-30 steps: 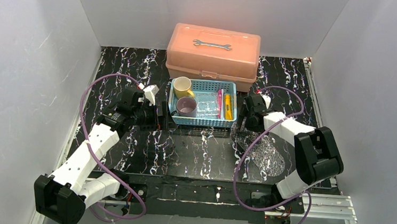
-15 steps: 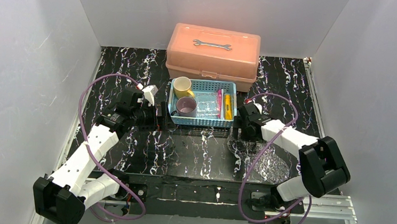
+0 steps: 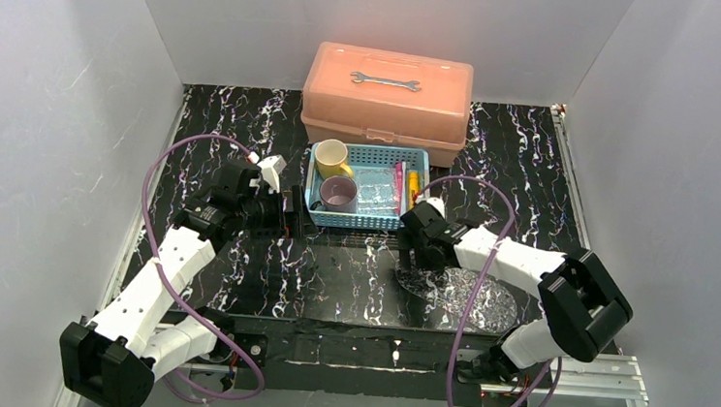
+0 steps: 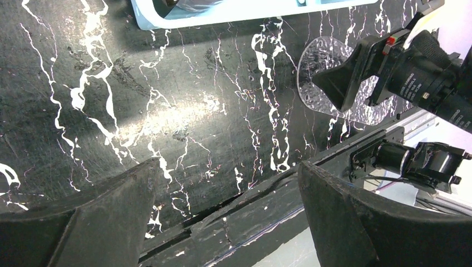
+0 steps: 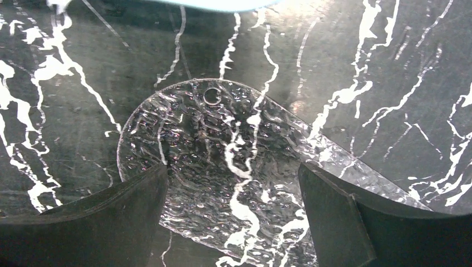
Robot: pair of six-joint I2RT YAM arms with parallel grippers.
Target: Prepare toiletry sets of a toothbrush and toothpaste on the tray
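Basket [image 3: 365, 222] holds yellow mug [image 3: 330, 156], purple mug [image 3: 338, 194], magenta tube [image 3: 398, 185], yellow tube [image 3: 414, 180].

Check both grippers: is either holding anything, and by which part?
Nothing is held. The left gripper is open over the table; the right gripper is open above the clear tray, not gripping it.

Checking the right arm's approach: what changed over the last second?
Right pincer swung left and nearer, dragging the clear tray along under its fingers, open, holding nothing. Left pincer, basket and toolbox stayed put.
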